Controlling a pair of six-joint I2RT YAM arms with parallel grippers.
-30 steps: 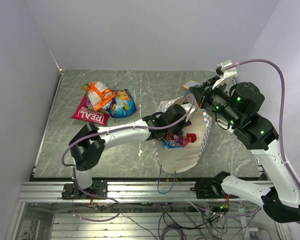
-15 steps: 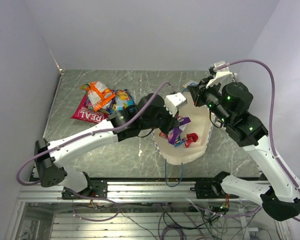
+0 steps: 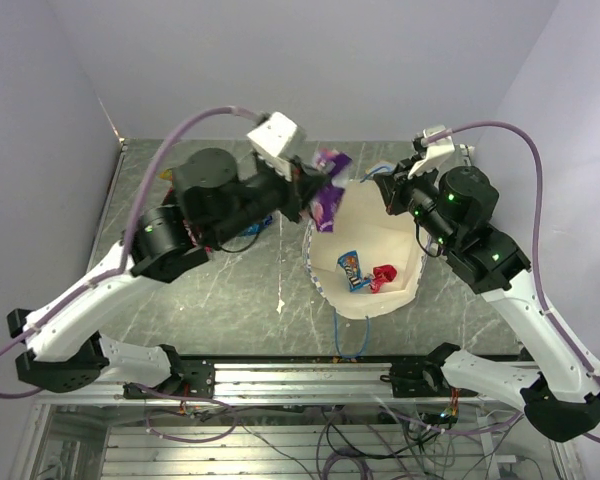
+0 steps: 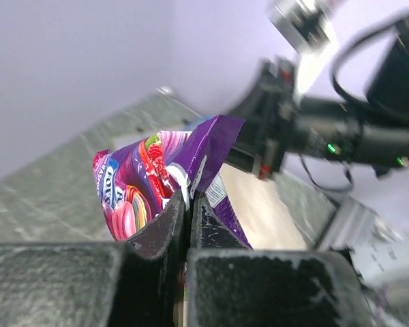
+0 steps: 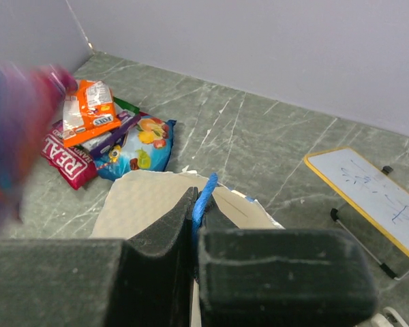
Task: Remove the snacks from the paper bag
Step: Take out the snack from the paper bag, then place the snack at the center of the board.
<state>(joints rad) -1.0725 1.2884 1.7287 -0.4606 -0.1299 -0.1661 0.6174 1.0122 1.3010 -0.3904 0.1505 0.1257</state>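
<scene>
The left pincer point(image 4: 189, 204) was clenched on the lower edge of the purple packet point(image 4: 165, 174), held aloft at about eleven o'clock of the paper bag point(image 3: 378, 215). The right pincer point(image 5: 194, 208) gripped the bag's blue cord handle point(image 5: 206, 191), propping the mouth open. A blue packet point(image 3: 350, 268) and red candy point(image 3: 382, 275) lay inside. That thin-edged hold might slip and drop the packet back in, or the cord could pull free and the bag sag. The counter point(image 3: 240, 290) was grey-green marbled stone with pale lilac walls around it. The other snacks point(image 5: 88, 116) lay at nine o'clock of the bag.
</scene>
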